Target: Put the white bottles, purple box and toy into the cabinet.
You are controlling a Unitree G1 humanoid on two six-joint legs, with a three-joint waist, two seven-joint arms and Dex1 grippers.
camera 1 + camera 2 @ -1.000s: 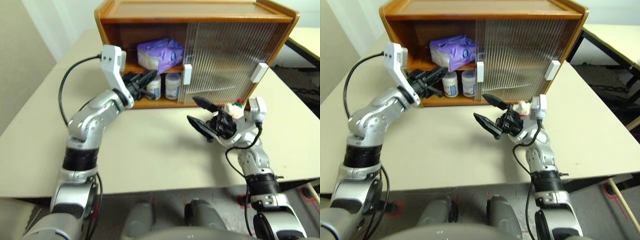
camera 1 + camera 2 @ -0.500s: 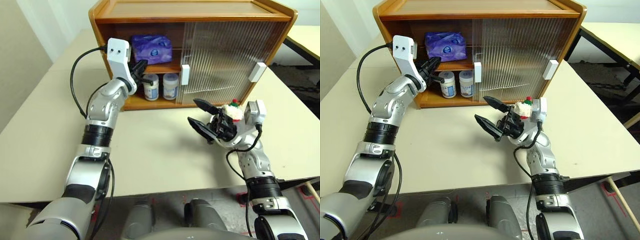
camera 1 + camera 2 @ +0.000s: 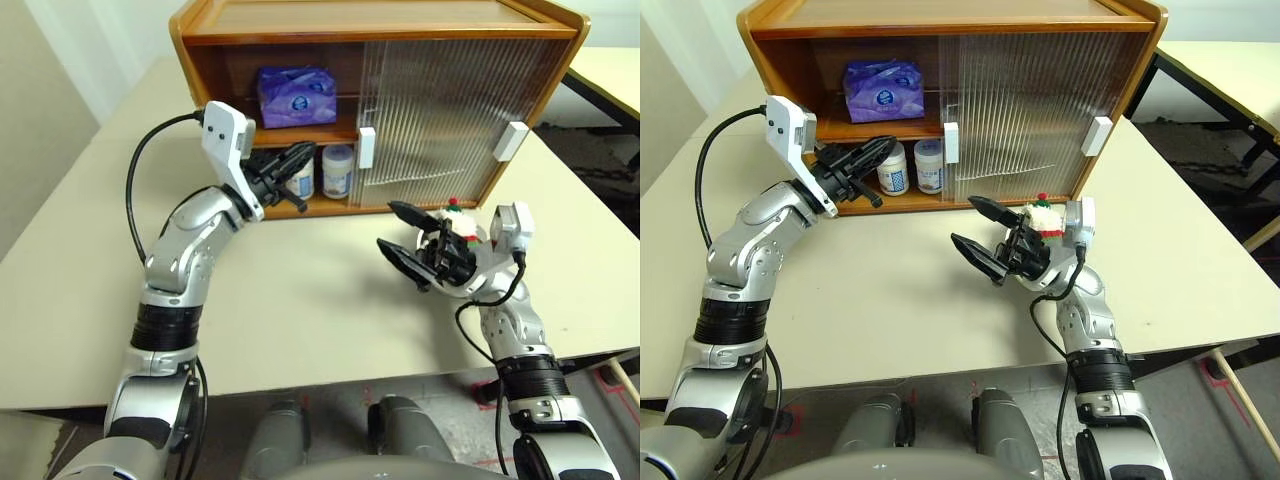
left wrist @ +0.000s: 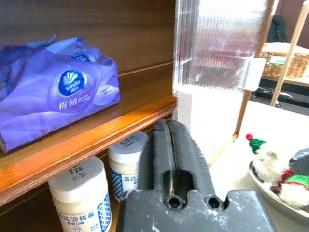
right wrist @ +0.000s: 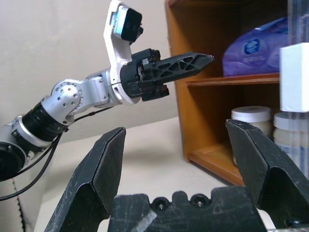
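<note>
The purple box lies on the upper shelf of the cabinet, in the open left half, its long axis running side to side along the shelf and its dark blue label facing outward. Half a second ago it sat in the same place.

The two white bottles stand upright side by side on the lower shelf, lids up. The left one is partly covered in the head views by the left pincer; the left wrist view shows both below the shelf board.

The toy sits on the desk in front of the shut right door, well outside the cabinet. The right arm hides part of it in the head views; hat and white body show, and its bowl's rim is cut off at the frame edge.

The left pincer has its fingers pressed together, holding nothing. It points toward the lower shelf opening, just before the bottles; it has drawn back and lower since half a second ago.

The right pincer stands wide and empty, above the desk beside the toy, unmoved.
</note>
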